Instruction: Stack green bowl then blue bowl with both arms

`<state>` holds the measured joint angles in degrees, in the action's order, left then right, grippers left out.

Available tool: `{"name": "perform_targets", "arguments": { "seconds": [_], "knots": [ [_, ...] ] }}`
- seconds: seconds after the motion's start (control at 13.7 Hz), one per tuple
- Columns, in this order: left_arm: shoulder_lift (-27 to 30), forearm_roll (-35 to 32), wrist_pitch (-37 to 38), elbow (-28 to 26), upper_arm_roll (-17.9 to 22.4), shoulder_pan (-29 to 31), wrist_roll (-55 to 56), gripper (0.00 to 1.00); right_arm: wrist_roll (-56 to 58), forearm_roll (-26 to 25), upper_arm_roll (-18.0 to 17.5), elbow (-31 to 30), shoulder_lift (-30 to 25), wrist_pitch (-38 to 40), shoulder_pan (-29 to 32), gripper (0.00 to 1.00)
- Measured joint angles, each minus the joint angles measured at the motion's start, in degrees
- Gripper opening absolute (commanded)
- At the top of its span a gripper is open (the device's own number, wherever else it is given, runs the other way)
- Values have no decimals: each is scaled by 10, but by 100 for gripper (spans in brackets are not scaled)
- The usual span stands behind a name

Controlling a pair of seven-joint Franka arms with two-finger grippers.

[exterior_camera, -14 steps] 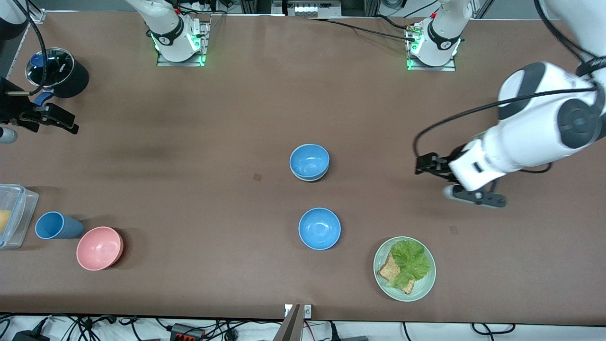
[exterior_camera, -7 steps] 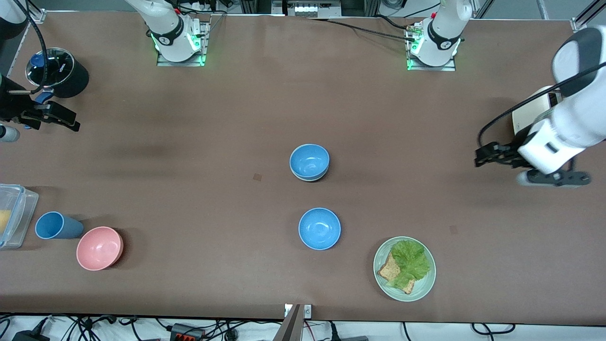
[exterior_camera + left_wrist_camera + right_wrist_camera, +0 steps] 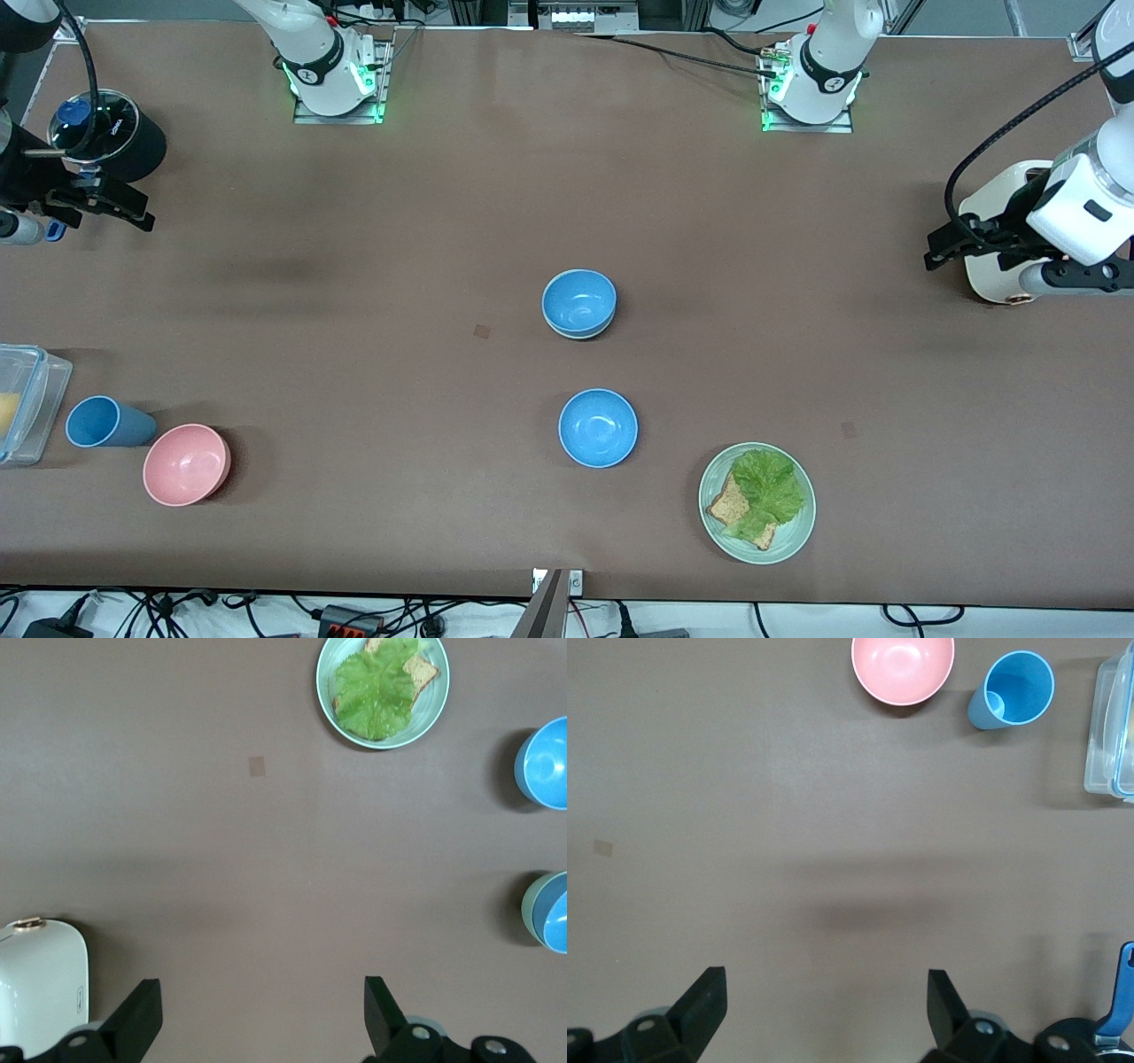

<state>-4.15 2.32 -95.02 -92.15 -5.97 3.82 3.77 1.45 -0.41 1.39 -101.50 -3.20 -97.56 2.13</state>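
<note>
The green bowl [image 3: 580, 331] is seen on the counter [image 3: 399, 266] near its middle, with a blue bowl [image 3: 578, 301] already seated inside it; only a thin pale rim of the green bowl shows beneath the blue one. A second blue bowl [image 3: 598, 428] stands alone, nearer to the front camera than the stack. In the left wrist view the nested pair [image 3: 550, 910] and the lone blue bowl [image 3: 545, 762] both appear at the edge of the picture, well apart from the left end effector [image 3: 257, 1028].

The bowls are judged light, rigid and smooth-walled, probably plastic or melamine, hence somewhat slippery. A pinch across the rim, one finger inside and one outside, is judged the most secure hold. Nested bowls may lift together or tip if taken off-centre.

The stacking appears complete as the bowls lie.

The left end effector [image 3: 966, 244] is held over the white toaster [image 3: 1001, 230] at the left arm's end of the counter, fingers spread wide and holding nothing. The green plate with lettuce and bread [image 3: 757, 502] lies well apart from it.

The right end effector [image 3: 102, 206] is positioned at the right arm's end, just beside a black pot with a glass lid [image 3: 106, 135], fingers likewise spread and empty. In the right wrist view, the pink bowl [image 3: 902, 669], blue cup [image 3: 1013, 689] and clear container [image 3: 1112, 722] lie well apart from the right end effector [image 3: 824, 1023].
</note>
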Motion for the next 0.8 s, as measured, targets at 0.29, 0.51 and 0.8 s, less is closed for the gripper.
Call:
{"name": "perform_targets", "arguments": {
  "seconds": [0.29, 0.51, 0.8],
  "knots": [
    [0, 0, 13, 0, 0, 0, 0, 100, 0, 0, 0, -3, -2, -3, 0, 100],
    [0, 0, 16, 1, -1, -1, 0, 100, 0, -1, 0, -3, -2, -4, 0, 100],
    [0, 0, 38, 1, 0, -1, 0, 100, 0, -1, 0, -3, -2, -5, 0, 100]
  ]
}}
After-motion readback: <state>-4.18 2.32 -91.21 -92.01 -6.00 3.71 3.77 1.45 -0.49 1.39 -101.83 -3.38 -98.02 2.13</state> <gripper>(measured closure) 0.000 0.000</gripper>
